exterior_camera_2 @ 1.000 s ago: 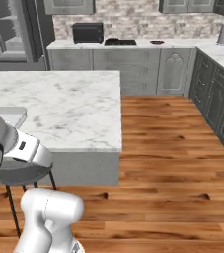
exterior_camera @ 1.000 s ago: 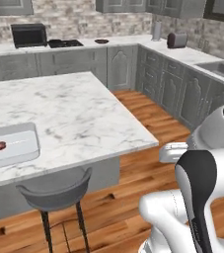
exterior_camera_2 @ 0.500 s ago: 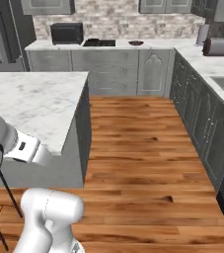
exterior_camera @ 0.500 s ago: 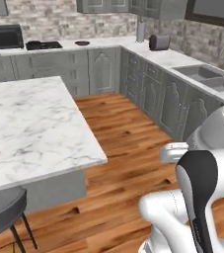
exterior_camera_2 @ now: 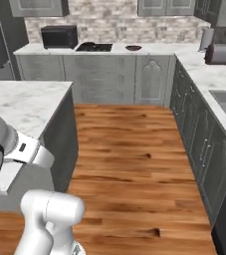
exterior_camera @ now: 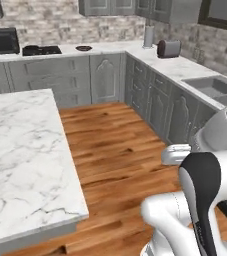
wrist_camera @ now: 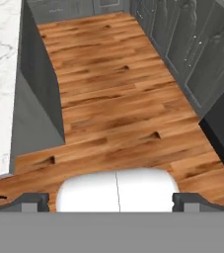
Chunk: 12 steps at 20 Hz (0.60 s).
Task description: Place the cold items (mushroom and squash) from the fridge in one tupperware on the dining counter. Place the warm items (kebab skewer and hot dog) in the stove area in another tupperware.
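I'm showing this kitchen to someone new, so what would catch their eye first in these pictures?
Probably the marble island counter, pale and veined, filling the left side beside the wide wood floor. On the back counter sit a black microwave beside the stovetop, and a toaster stands on the right counter. The gripper hangs open over the floor, holding nothing.

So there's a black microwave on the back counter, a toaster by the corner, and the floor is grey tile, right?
Not quite: the floor is brown wood planks, as the right base view shows. The black microwave does sit on the back counter, and the toaster is by the corner.
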Motion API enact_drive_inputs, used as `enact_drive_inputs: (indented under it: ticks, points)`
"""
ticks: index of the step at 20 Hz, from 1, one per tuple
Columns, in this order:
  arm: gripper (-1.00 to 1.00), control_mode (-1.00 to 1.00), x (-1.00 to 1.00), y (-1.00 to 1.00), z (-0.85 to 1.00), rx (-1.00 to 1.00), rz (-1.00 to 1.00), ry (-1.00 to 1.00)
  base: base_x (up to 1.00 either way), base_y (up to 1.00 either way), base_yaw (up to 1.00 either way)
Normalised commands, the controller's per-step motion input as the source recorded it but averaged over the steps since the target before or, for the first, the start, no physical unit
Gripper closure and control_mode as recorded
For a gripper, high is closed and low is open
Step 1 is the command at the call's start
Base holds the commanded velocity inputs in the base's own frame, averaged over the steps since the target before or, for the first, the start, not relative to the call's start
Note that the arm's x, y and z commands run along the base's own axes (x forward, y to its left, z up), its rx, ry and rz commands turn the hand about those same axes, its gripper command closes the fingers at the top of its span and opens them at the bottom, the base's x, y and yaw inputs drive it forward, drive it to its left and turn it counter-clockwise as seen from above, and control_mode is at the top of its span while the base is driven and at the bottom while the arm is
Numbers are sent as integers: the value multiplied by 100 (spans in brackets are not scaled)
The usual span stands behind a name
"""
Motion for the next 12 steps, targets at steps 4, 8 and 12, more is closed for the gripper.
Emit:
enact_drive_inputs:
  ticks: [4,8,12]
  points:
    - [-100,100,0,0,0,0,0,0,100,-57,21]
    - [-100,100,0,0,0,0,0,0,100,-62,17]
    - [-100,100,0,0,0,0,0,0,100,-48,13]
